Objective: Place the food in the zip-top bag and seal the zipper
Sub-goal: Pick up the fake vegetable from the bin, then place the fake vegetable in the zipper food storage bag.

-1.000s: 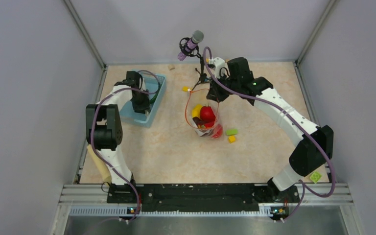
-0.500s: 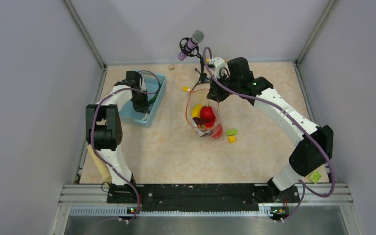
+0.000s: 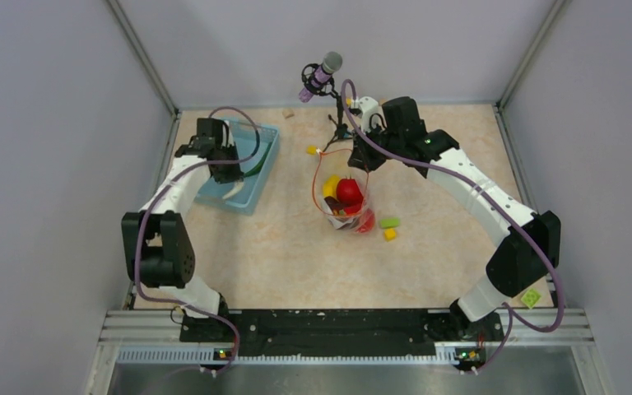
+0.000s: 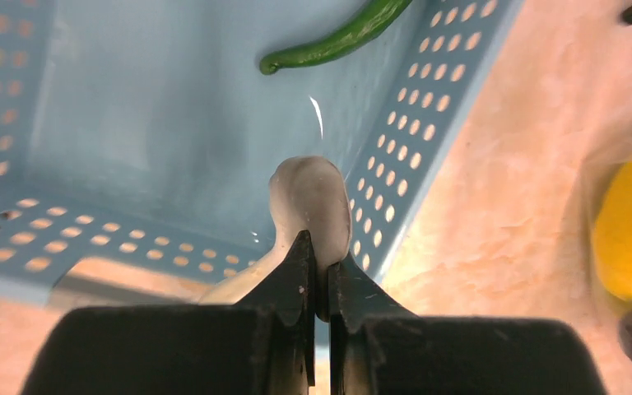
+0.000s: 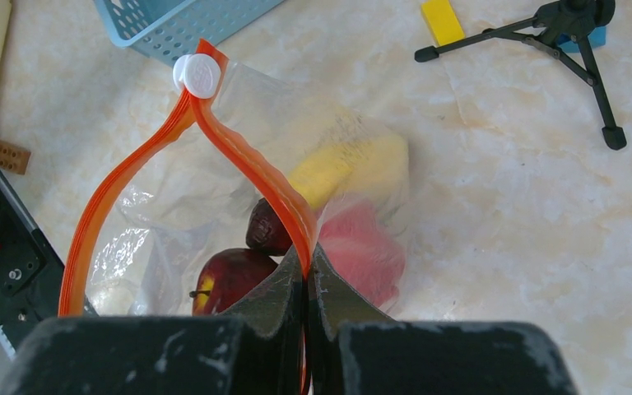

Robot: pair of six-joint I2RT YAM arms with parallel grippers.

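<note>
the left end effector (image 4: pixel 317 280) is pinched narrow on the stem end of a pale whitish piece (image 4: pixel 311 202), holding it above the inside of the light-blue basket (image 4: pixel 428 132), close to the basket's perforated wall. a long green piece (image 4: pixel 337 37) lies on the basket floor, well apart from the held piece.

the right end effector (image 5: pixel 306 280) is clamped on the orange zipper (image 5: pixel 247 177) of the zip-top bag (image 5: pixel 156 247), holding one side of the mouth up so that the two strips spread apart into a loop. they meet at the white slider (image 5: pixel 197 76). the bag hangs open near the middle of the desk (image 3: pixel 280 255). inside it are a yellow banana (image 5: pixel 354 164), a red round tomato (image 5: pixel 230 280), a dark brown piece (image 5: pixel 267 230) and another red piece (image 5: pixel 370 251) seen blurred through the plastic.

a small green block (image 3: pixel 389 221) and a yellow block (image 3: pixel 389 234) lie on the desk just beside the bag. a microphone tripod (image 5: pixel 576 41) stands behind the bag.
</note>
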